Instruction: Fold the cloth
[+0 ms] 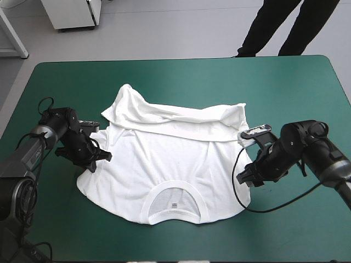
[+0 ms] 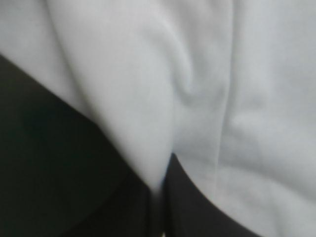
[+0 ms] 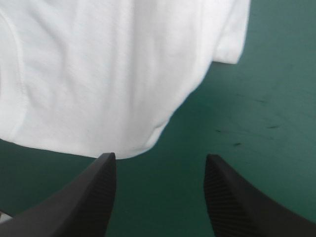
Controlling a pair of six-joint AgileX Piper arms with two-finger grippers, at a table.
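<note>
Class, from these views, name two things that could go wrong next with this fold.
1. Only the left gripper is shut on the T-shirt; the right gripper is open with the edge ahead of it, so a lift now could drag the shirt askew.
2. The folded-over far part lies rumpled, so later folds may be crooked.

No readable text anywhere, neck label (image 1: 174, 205) inside T-shirt (image 1: 164, 159) collar illegible
</note>
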